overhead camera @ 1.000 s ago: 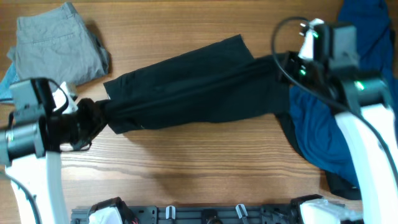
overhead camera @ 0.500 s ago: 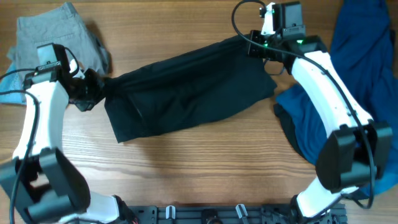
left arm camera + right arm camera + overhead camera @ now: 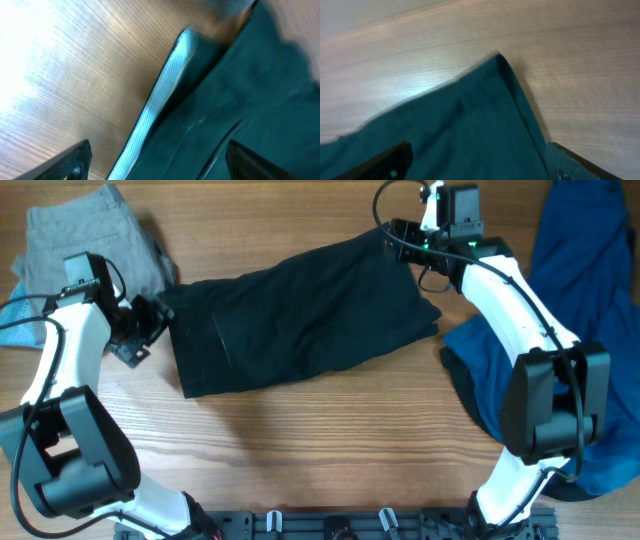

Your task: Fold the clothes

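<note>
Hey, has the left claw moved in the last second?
Yes. In the overhead view the left claw went up the picture, from well below the grey trousers to just beside their lower right corner.

The overhead camera looks straight down from well above the wooden table (image 3: 330, 440), taking in both arms, with the left gripper (image 3: 145, 330) and right gripper (image 3: 396, 235) at opposite ends of the black shorts (image 3: 300, 320). The left wrist camera sits very close, facing past its own fingertips (image 3: 67, 162) at the shorts' pale waistband lining (image 3: 160, 95) and bare wood. The right wrist camera looks just as closely at the far right corner, so each wrist view shares one end of the garment with the overhead.
</note>
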Available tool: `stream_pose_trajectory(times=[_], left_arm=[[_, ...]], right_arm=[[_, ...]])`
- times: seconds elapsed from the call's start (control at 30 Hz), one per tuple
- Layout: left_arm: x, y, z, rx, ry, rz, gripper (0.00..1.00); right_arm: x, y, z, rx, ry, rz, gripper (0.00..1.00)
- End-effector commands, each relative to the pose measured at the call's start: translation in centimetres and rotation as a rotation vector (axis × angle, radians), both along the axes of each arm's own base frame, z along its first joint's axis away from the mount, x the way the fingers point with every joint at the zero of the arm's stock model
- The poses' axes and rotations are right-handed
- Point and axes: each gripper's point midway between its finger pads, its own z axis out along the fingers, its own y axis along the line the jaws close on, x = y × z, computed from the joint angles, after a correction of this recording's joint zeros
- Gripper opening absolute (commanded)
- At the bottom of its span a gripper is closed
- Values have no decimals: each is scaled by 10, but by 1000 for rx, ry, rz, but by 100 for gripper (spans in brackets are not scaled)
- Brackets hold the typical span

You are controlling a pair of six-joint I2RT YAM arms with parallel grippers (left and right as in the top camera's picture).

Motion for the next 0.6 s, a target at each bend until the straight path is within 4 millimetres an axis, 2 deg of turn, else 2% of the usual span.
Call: stream_pose_trajectory(times=[0.0,0.1,0.2,0.3,0.4,0.43,0.47,0.53,0.57], left_arm=[[-23,-5,-6,-17,108,0,88],[-35,-9,-19,-27,140,-1,93],[-42,-15,-39,-44,135,-7,99],[-43,-33,-54,-125,84,-48,100],[-43,-44,-66,-175,26,-85,98],[-46,-45,-71,-174,25,-86,94],[-49,-47,-76,-179,26,-86,86],[-55,-52,-79,-201,37,-89,53],[-55,-53,-79,-210,35,-91,42]], right_arm=[[-19,-20,-24,-102,119,-58,90],[-46,-28,-51,-141,238,-62,89],[-75,-33,-78,-162,353,-57,80],[-91,-35,-87,-175,415,-53,77],[-93,-35,-87,-175,424,-53,77],[-95,-36,-88,-176,431,-52,76],[-97,-35,-88,-174,439,-51,74],[-97,-35,-88,-175,441,-51,73],[-97,-35,-88,-176,441,-50,73]])
